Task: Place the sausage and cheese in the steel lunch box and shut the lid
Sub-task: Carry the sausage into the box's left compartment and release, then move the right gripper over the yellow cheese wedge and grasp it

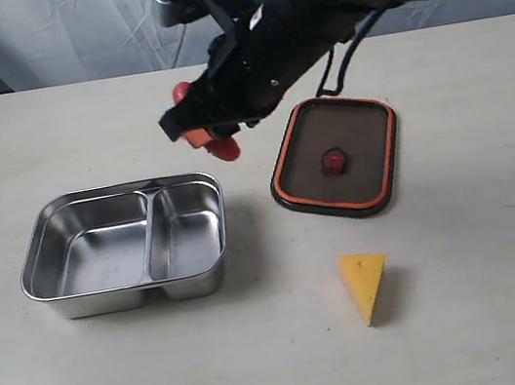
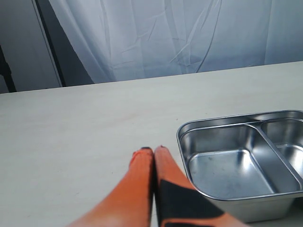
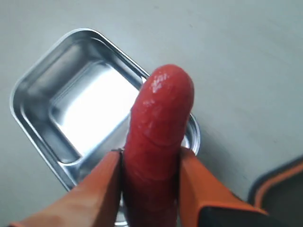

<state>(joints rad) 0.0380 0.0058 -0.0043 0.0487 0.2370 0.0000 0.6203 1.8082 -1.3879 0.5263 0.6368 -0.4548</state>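
Observation:
My right gripper [image 1: 202, 128] hangs above the table just behind the far right corner of the steel lunch box [image 1: 119, 189], shut on the glossy red sausage [image 1: 224, 148]. In the right wrist view the sausage [image 3: 161, 123] stands out between the orange fingers of the right gripper [image 3: 151, 152], over the edge of the lunch box [image 3: 42, 75]. Both compartments of the box hold nothing. The dark lid [image 1: 359, 151] lies orange rim up to the right of the box. The yellow cheese [image 1: 363, 279] rests in front of the lid. My left gripper [image 2: 152, 150] is shut on nothing, beside the lunch box [image 2: 181, 137].
A white curtain [image 1: 63, 32] hangs behind the pale table [image 1: 91, 378]. The right arm's black body [image 1: 325, 3] reaches in from the upper right, over the lid's far edge. A corner of the lid [image 3: 284, 189] shows in the right wrist view.

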